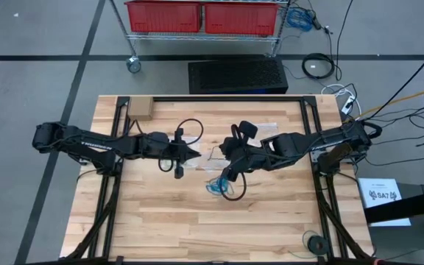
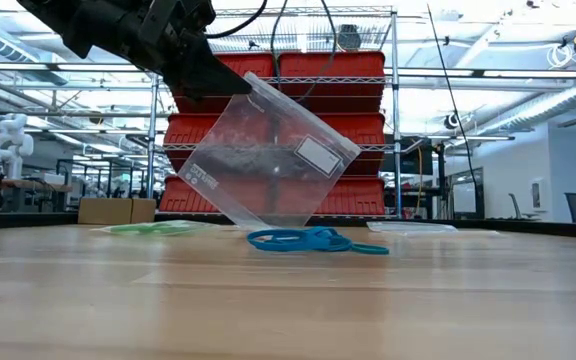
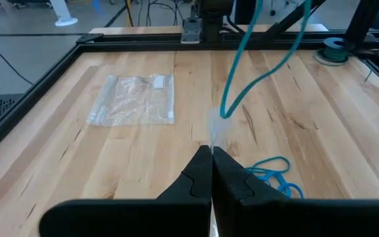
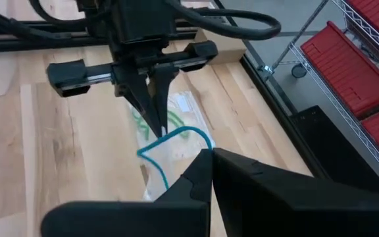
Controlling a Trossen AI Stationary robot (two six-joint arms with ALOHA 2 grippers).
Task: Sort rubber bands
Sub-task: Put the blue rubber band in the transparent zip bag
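A clear plastic bag [image 2: 268, 160] hangs tilted above the table's middle, with my left gripper [image 3: 212, 150] shut on its top. My right gripper [image 4: 209, 153] is just to the right of it in the high view, shut on a teal rubber band [image 3: 242, 85]. That band hangs down to the bag's top edge, beside the left fingertips. More blue rubber bands [image 2: 313, 240] lie in a small heap on the wood below. Green rubber bands [image 2: 153, 228] lie in a flat clear bag on the table under the left arm. My left gripper pinches the bag's top edge [image 3: 217, 128] between its two shut fingers, near one upper corner. It comes from the table's left, slanting down. The bag hangs tilted below the fingertips, its lowest corner [image 2: 268, 222] at the table. My right gripper pinches one stretch of the teal band's loop [image 4: 199, 135] between its shut fingertips. It comes from the table's right, slanting down. The band hangs slack below the fingers, its low end [image 3: 226, 113] at the bag's top edge.
Another clear bag [image 3: 133, 99] lies flat toward the far right of the table. A cardboard box [image 1: 140, 109] sits at the far left corner and a tape roll [image 1: 315, 243] at the near right. Black frame rails [image 1: 311, 118] border the tabletop.
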